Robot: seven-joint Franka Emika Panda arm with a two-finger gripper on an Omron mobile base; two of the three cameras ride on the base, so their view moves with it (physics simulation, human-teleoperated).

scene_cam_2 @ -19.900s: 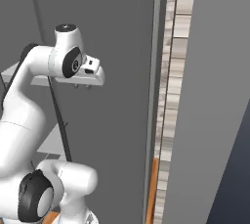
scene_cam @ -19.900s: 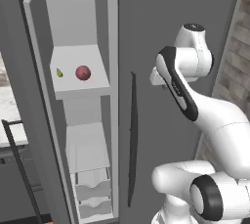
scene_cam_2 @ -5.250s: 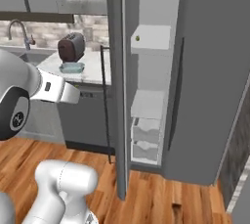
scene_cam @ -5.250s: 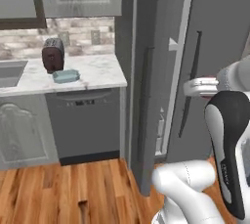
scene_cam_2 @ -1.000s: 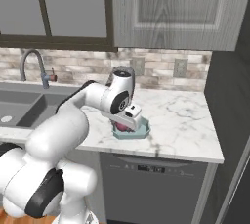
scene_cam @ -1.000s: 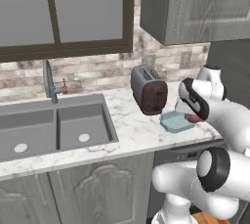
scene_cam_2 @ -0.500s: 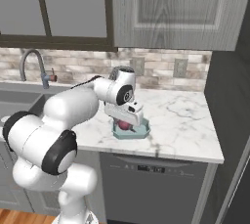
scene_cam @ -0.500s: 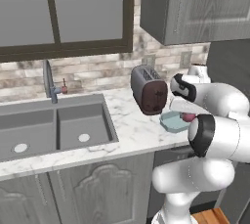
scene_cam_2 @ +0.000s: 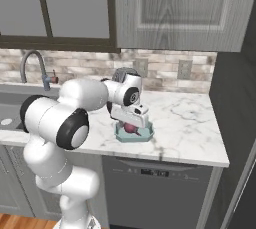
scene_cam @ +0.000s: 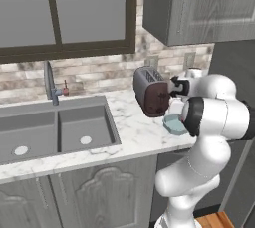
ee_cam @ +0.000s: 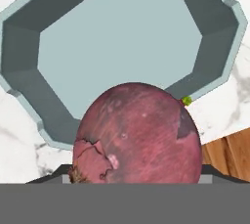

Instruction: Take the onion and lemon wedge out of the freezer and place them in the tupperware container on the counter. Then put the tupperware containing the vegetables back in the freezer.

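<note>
One onion (ee_cam: 136, 135), dark red-purple, sits between the jaws, which are clenched on it at a wide setting. In the hand view it covers the near rim of the tupperware container (ee_cam: 19, 47), and the container's pale teal floor lies bare beyond it. In the right base view the onion (scene_cam_2: 131, 128) is held above the rim of the tupperware container (scene_cam_2: 146, 135), directly under the hand. It does not touch the container floor.

The container stands on the white marble bench (scene_cam_2: 185, 120), near the bench's front edge. In the left base view the arm covers part of the container (scene_cam: 172, 124).

A dark red toaster (scene_cam: 152, 97) stands just beside the container, on the side towards the wall. A grey sink (scene_cam: 60, 132) is set into the bench well apart from the container, with a tap (scene_cam: 50, 80) behind it. A grey dishwasher front (scene_cam_2: 150, 188) sits below the container, under the bench.
</note>
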